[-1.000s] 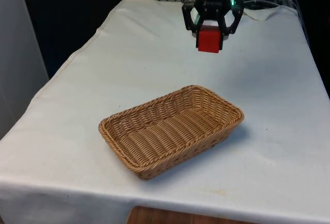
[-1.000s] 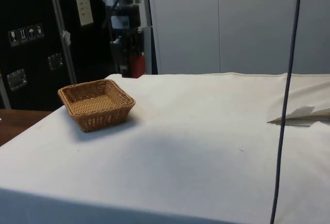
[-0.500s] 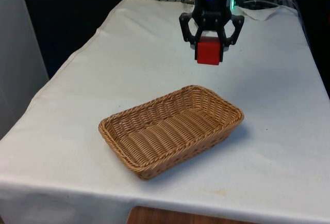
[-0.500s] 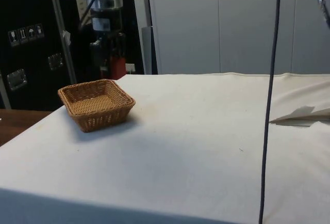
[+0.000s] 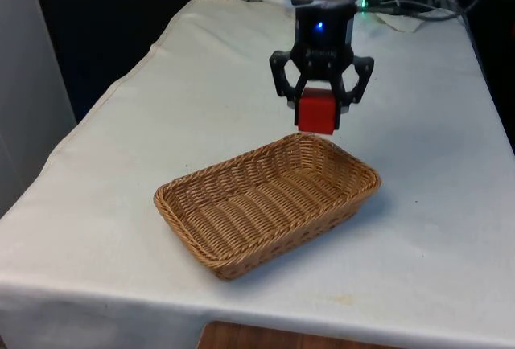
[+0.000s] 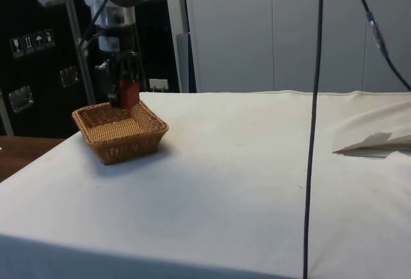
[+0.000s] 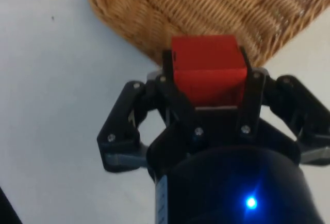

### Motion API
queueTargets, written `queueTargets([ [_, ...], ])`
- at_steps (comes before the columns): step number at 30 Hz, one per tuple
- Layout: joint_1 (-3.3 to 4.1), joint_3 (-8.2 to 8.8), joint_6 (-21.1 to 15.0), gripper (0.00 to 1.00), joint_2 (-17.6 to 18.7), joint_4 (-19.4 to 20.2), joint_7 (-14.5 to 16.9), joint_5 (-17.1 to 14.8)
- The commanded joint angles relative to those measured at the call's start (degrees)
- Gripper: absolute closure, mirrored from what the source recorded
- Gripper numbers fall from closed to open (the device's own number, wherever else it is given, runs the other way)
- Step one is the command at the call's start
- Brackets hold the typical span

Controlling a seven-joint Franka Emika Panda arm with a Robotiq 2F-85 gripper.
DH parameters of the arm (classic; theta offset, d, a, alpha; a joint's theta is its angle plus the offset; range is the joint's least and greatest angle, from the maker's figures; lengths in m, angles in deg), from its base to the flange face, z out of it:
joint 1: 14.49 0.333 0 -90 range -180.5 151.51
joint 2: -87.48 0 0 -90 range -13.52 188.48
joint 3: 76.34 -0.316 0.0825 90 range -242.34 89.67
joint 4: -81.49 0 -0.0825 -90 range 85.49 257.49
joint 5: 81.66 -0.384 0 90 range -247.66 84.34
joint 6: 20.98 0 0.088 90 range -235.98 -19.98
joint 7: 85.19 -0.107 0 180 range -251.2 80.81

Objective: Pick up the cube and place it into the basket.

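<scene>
Front view: the red cube [image 5: 317,113] hangs clear of the table, above the far corner of the wicker basket [image 5: 265,202], not touching the rim. The black gripper [image 5: 319,108] has its two fingers closed against the cube's sides and grips it. Seen from the wrist, the cube [image 7: 208,67] sits over the basket's [image 7: 154,12] edge. The basket rests on the white tablecloth [image 5: 145,124].

A white cloth [image 5: 161,124] covers the table — a black cable [image 6: 313,131] hangs down.
</scene>
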Motion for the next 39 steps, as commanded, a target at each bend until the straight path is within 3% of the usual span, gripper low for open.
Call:
queueTargets([
  [1,-0.52,-0.34,0.5,0.99,1.0,-1.1,0.6,-0.6],
  [5,-0.92,-0.23,0.4,0.99,4.0,-4.2,1.0,-1.1],
  [6,-0.34,0.23,0.0,0.99,3.0,-3.2,0.4,-0.5],
  [7,-1.03,-0.17,0.4,0.99,4.8,-5.1,1.1,-1.3],
  [16,-2.12,1.32,0.9,0.99,12.8,-13.2,4.8,-5.3],
  [17,-1.43,1.89,0.2,0.99,12.6,-12.7,4.2,-4.9],
  [18,-2.23,1.49,1.0,0.99,13.5,-13.8,5.2,-5.9],
  [22,-2.58,2.12,1.5,0.99,15.2,-15.6,6.8,-7.8],
  [24,-2.64,2.41,1.9,0.99,15.9,-16.3,7.6,-8.8],
  [25,-2.12,2.98,1.1,0.99,15.8,-15.9,7.2,-8.5],
  [26,-2.52,2.81,2.1,0.99,16.2,-16.8,8.0,-9.4],
  [33,-2.46,3.09,2.2,0.97,16.9,-17.4,8.0,-9.5],
  [34,-2.23,3.27,1.7,0.92,16.6,-16.9,7.8,-9.3],
  [35,-2.46,3.09,2.2,0.92,17.0,-17.5,8.0,-9.5],
  [37,-2.46,3.15,2.3,0.74,17.2,-17.7,8.0,-9.5],
  [38,-2.46,3.15,2.3,0.65,17.2,-17.8,8.0,-9.5],
  [39,-2.46,3.21,2.3,0.40,17.4,-17.9,8.0,-9.5],
])
